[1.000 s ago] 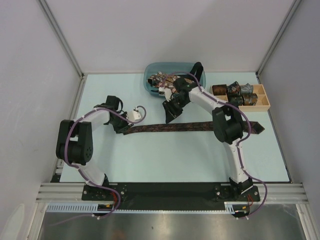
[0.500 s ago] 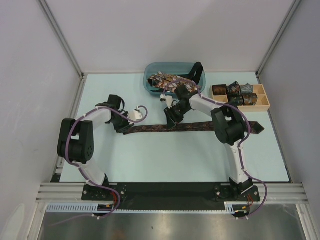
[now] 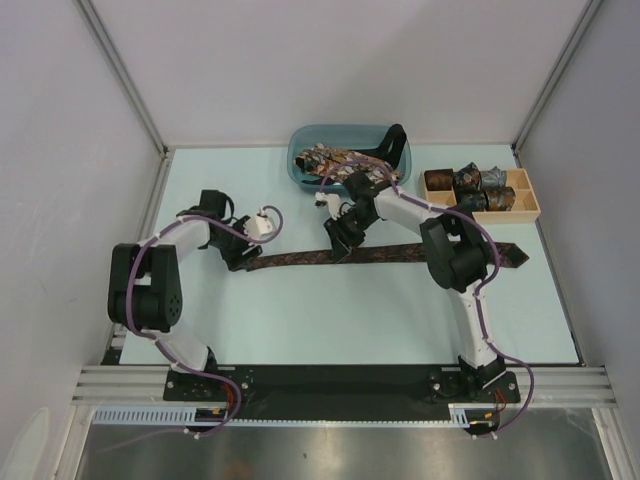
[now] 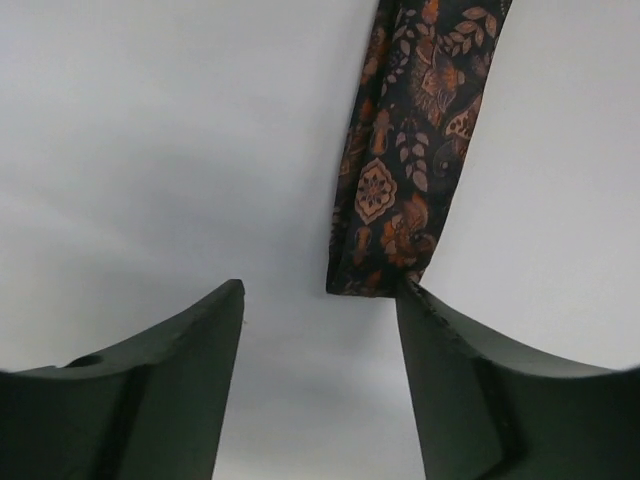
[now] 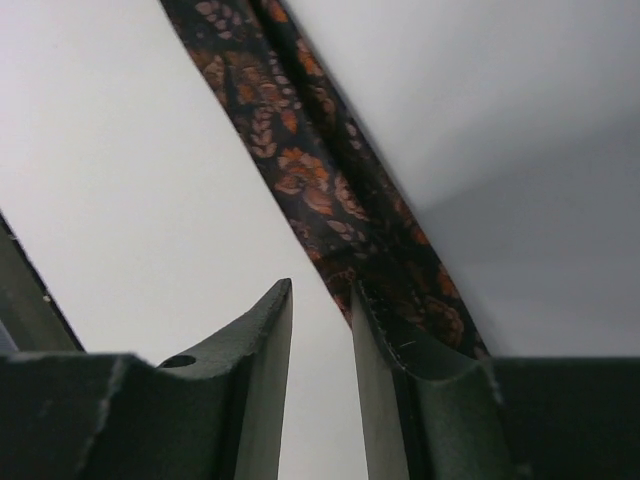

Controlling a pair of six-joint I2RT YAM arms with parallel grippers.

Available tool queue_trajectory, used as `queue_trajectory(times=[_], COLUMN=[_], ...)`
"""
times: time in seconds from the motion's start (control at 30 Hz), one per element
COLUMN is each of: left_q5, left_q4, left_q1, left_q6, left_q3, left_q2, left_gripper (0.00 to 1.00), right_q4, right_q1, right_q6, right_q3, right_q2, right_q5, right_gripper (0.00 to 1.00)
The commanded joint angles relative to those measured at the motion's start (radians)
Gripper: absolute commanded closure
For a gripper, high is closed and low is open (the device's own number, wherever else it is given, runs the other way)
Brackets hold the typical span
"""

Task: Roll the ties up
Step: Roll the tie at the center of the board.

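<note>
Left pincer [image 4: 320, 330] is hanging spread beside the tie [image 4: 405, 170] end; right pincer [image 5: 322, 345], nearly pressed together, is grazing its edge. Rolling likely needs that end pinched first.

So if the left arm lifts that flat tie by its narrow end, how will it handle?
Probably floppy: the tie lies limp and flat across the table. Likely light, being thin printed fabric. It may slip, since the left gripper's fingers are spread with the tip off to one side.
</note>
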Motion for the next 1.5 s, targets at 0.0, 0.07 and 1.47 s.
queue_trajectory(times=[0.0, 0.07, 1.47], left_q5=[0.130, 0.153, 0.193], left_q4=[-0.029, -0.008, -0.095], left_q1=[0.021, 0.021, 0.046], left_q6=[0.037, 0.048, 0.278], left_q3=[0.023, 0.008, 0.043], left_q2=[-0.070, -0.076, 0.000], left_gripper=[0.27, 0.25, 0.53], right_q4=[-0.004, 0.074, 0.491], right_q1=[-0.008, -0.008, 0.172], right_q6=[0.038, 0.121, 0.595], right_q3=[0.056, 0.059, 0.181], right_q2=[-0.051, -0.076, 0.255], right_q5=[-0.126, -0.184, -0.155], right_gripper=[0.64, 0.61, 0.77])
